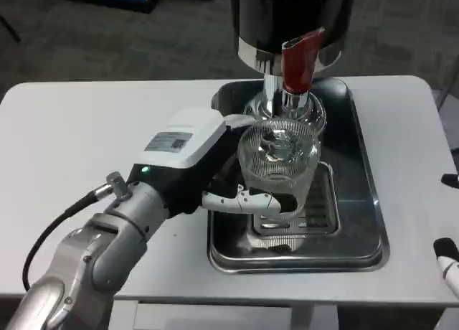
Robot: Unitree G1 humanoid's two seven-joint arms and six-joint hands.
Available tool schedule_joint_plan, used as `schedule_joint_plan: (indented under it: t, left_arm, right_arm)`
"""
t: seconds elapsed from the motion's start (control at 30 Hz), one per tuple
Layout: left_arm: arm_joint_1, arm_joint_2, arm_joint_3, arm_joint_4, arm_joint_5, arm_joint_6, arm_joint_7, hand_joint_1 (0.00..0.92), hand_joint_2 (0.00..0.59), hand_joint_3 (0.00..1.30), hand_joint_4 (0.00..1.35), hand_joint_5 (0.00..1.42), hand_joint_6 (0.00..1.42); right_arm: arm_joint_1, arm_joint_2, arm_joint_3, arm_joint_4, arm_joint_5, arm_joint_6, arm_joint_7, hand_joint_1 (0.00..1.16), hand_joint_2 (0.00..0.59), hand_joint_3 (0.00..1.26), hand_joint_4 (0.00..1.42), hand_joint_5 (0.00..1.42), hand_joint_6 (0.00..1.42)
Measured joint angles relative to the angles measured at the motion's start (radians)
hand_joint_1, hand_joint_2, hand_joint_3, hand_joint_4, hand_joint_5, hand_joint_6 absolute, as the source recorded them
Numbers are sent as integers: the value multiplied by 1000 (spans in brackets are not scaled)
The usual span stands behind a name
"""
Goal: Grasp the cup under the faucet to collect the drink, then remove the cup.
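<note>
Left hand: the left hand reaches in from the left and is opening around the cup; its fingers curl around the lower front of the wall, the white back against the cup's left side.
Cup: a clear ribbed tumbler, upright, above the drain grille of the metal tray and just in front of and below the faucet with its red lever. Whether its base rests on the grille cannot be told.
Handling: judged rigid, probably glass or hard plastic, smooth and likely slippery when wet; the ribs should help the fingers hold. It will grow heavier as it fills, so a low, wrapping hold on the wall suits it, kept level.
Fill: whether any drink is in the cup cannot be told.
Edges: the faucet and the dispenser overhang the cup's far rim; the tray's raised lip lies all round, so removal probably calls for a lift over the near or left lip.
Open room: bare white table to the left of the tray, less to its right.
Right hand: the right hand shows only as fingertips at the right edge, well apart from the tray; it is open.
</note>
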Motion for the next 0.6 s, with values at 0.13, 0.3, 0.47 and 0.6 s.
schedule_joint_plan:
  t: [0.13, 0.3, 0.47, 0.6]
  left_arm:
    - [6, 7, 0, -18, 9, 12, -3, 193, 34, 41, 16, 272, 463]
    - [10, 9, 4, -45, 19, 29, -6, 165, 33, 0, 0, 270, 447]
    - [10, 9, 5, -60, 19, 33, -9, 156, 37, 0, 0, 270, 446]
    - [17, 9, 13, -93, 18, 35, -10, 152, 41, 0, 0, 270, 446]
  right_arm:
    - [2, -2, 0, 0, 2, 0, -5, 330, 516, 122, 0, 0, 17]
    - [5, -3, 4, 0, 5, 0, -7, 330, 516, 133, 0, 0, 28]
    - [6, -5, 8, 1, 8, 0, -10, 330, 516, 139, 0, 0, 30]
    - [6, -7, 11, 4, 12, 0, -14, 330, 516, 143, 0, 0, 31]
